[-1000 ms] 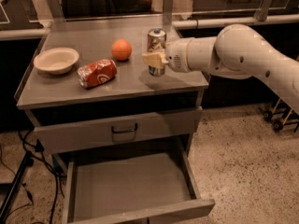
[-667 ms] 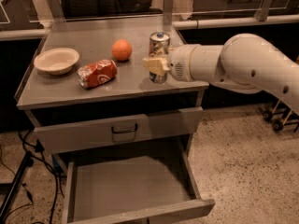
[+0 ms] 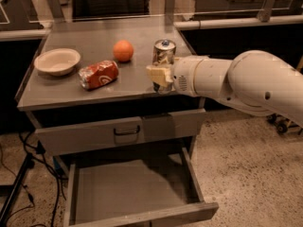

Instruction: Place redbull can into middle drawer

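The redbull can [image 3: 164, 53] is a slim silver can with a shiny top, upright near the front right edge of the grey tabletop [image 3: 71, 86]. My gripper [image 3: 160, 75] reaches in from the right on a thick white arm and is shut on the can's lower half; cream-coloured fingers [image 3: 156, 74] cover its front. The middle drawer [image 3: 142, 216] is pulled open below the table, its bare grey floor showing, with nothing in it. The can is above and behind the drawer's right side.
On the tabletop are an orange [image 3: 123, 50], a red-orange soda can [image 3: 99, 74] lying on its side, and a white bowl [image 3: 57, 61] at the left. A closed drawer front with a dark handle [image 3: 127, 130] sits above the open drawer. Cables [image 3: 23, 174] hang at the left.
The can has moved a little right and toward the table's front edge together with my gripper. My arm has drawn nearer. The other things have not moved.
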